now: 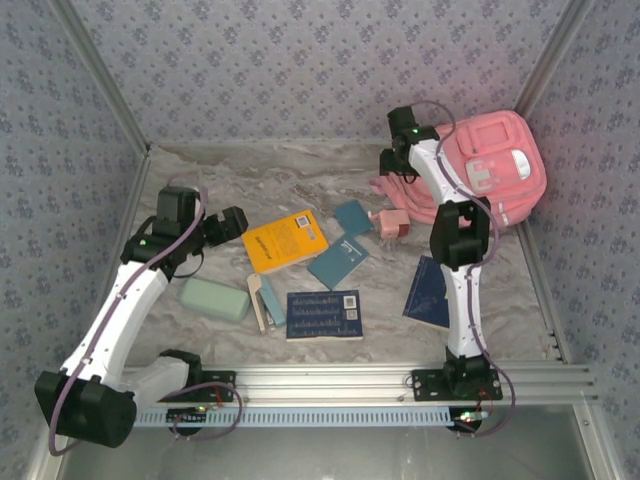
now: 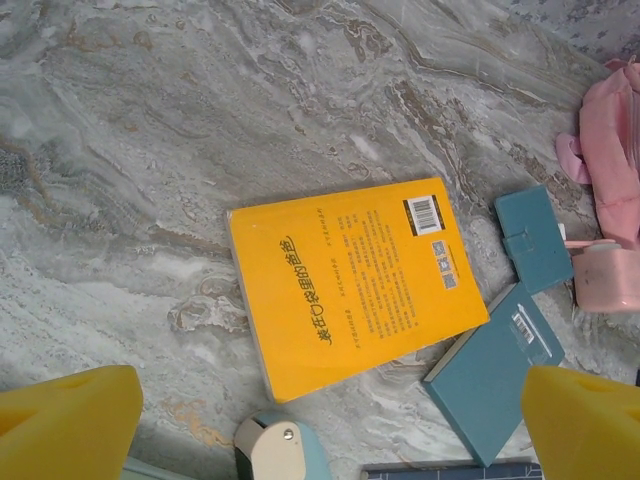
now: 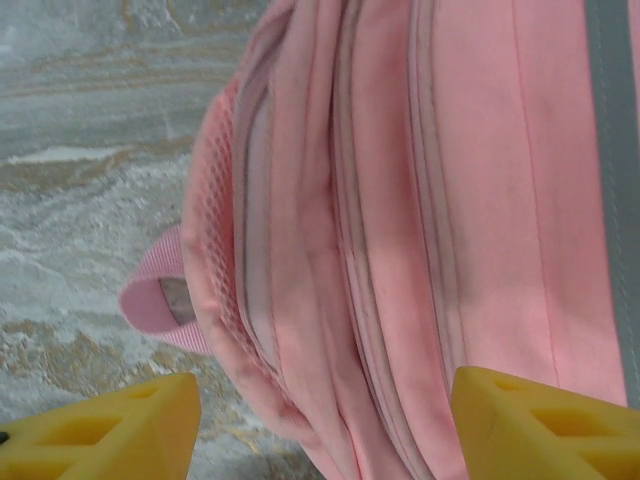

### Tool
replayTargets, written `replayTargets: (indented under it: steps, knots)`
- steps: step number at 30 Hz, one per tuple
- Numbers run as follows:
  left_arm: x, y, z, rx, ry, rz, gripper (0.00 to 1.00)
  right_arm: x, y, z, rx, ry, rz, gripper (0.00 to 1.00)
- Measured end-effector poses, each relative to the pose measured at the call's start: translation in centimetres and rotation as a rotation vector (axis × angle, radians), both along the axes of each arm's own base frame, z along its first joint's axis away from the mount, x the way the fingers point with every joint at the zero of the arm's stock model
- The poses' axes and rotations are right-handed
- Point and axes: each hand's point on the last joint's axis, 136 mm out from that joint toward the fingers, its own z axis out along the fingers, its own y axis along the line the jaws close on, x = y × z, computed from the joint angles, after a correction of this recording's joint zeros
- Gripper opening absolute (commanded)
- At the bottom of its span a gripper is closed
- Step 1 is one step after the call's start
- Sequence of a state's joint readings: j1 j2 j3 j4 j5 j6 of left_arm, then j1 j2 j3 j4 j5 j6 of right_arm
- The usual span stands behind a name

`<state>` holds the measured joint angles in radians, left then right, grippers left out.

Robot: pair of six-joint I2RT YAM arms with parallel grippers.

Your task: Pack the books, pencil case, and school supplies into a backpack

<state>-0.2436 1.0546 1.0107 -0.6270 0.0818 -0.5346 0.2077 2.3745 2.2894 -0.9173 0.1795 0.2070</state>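
Surface: grey marbled table (image 1: pixel 250 180), blue patterned walls (image 1: pixel 300 60) on three sides, aluminium rail (image 1: pixel 350 380) along the near edge.
Arms: 2, both based on the rail, left arm (image 1: pixel 130 300) and right arm (image 1: pixel 462 300).
Navy books: 2, nearest row. One navy book (image 1: pixel 324 314) lies flat at centre; the second navy book (image 1: pixel 428 292) is just beside the right arm, partly hidden by it.
Pencil case (image 1: pixel 214 298): 1, mint, near left, beside the left arm, apart from the books.
Stapler: 1, beige and light-blue, between pencil case and centre navy book.
Left gripper (image 2: pixel 328 430): just left of the yellow book, fingers wide apart, nothing between them.
Yellow book (image 2: pixel 350 280): 1, mid-table, barcode side up.
Teal books: 2, right of the yellow one. The nearer teal book (image 2: pixel 495 375) sits against its corner; the farther teal book (image 2: pixel 535 235) is smaller.
Pink box (image 2: pixel 605 275): 1, just beside the farther teal book, on the backpack side.
Backpack (image 1: pixel 495 175): 1, pink, far right corner, white buckle patch up. Books, case and supplies all lie on the table outside it.
Right gripper (image 3: pixel 322 430): over the backpack's left edge, fingers apart, fabric below, not clamped.
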Motion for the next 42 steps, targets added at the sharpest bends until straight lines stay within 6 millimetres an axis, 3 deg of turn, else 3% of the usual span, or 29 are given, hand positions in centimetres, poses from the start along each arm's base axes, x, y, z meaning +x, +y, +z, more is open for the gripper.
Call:
replayTargets:
  steps: [3, 7, 11, 16, 20, 24, 30, 33, 36, 42]
  knots:
    - [-0.1, -0.2, 0.0, 0.004, -0.001, -0.007, 0.97, 0.9, 0.3, -0.5, 0.011, 0.003, 0.012, 0.65]
    - [-0.1, -0.2, 0.0, 0.013, -0.003, -0.005, 0.97, 0.8, 0.5, -2.7, 0.011, 0.06, 0.028, 0.56]
    - [0.0, 0.0, 0.0, 0.024, -0.006, 0.004, 0.97, 0.4, 0.1, -5.1, 0.0, 0.116, 0.026, 0.39]
    - [0.1, 0.2, 0.0, 0.032, -0.008, 0.013, 0.96, 0.5, -0.1, -4.9, -0.01, 0.113, 0.047, 0.01]
    - [0.1, 0.3, 0.0, 0.034, -0.009, 0.016, 0.96, 0.6, -0.3, -4.3, -0.03, 0.103, 0.074, 0.0]
    - [0.1, 0.3, 0.0, 0.034, -0.009, 0.016, 0.96, 0.9, 0.0, -1.9, -0.023, 0.056, 0.091, 0.0]
    - [0.1, 0.3, 0.0, 0.037, -0.009, 0.02, 0.96, 1.1, 1.2, 5.2, 0.004, -0.088, 0.142, 0.0]
    - [0.1, 0.3, 0.0, 0.036, -0.009, 0.02, 0.96, 0.5, 2.7, 8.9, 0.013, -0.158, 0.198, 0.0]
    - [0.1, 0.3, 0.0, 0.035, -0.009, 0.021, 0.96, -0.3, 5.6, 11.8, 0.038, -0.215, 0.282, 0.0]
    - [0.1, 0.4, 0.1, 0.035, -0.014, 0.025, 0.96, -2.9, 15.1, 15.1, 0.098, -0.303, 0.535, 0.0]
